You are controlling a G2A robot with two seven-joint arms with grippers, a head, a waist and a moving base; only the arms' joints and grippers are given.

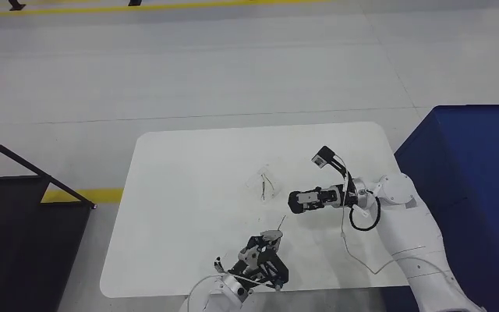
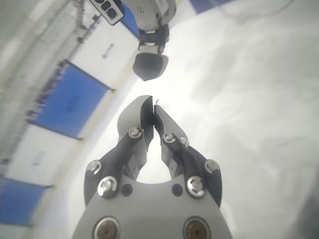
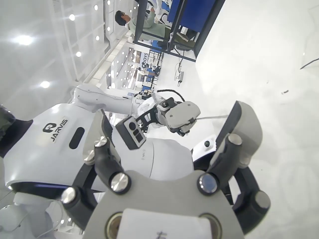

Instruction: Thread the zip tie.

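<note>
1. The left gripper point(image 1: 270, 236) sits over the tabletop point(image 1: 179, 234), close to the robot-side edge and about midway along it. Its fingers point(image 2: 147, 115) are pressed together on a pale zip tie point(image 1: 279, 225), pinched near one end.
2. The zip tie's long axis runs from that pinch obliquely away from the robot-side edge and toward the right edge. By my judgement the free length hangs in the air rather than lying on the tabletop.
3. The right gripper point(image 1: 294, 201) is further in from the robot-side edge, on the half toward the right edge. It faces the left gripper, spread wide and holding nothing.
4. Key relation: the tie's free end points into the right gripper's spread and lies just beside one of its fingers point(image 3: 239, 125). I cannot tell whether it touches. The right arm is the nearer one to that end.
5. Judgement: the next move calls for the right gripper to take the free end. The tie's head cannot be made out.
6. Container: a crumpled clear bag point(image 1: 263, 178) lies near the tabletop's middle, apart from both grippers. A thin dark strip point(image 1: 265, 189) shows at it. I cannot tell whether it is inside or on top.
</note>
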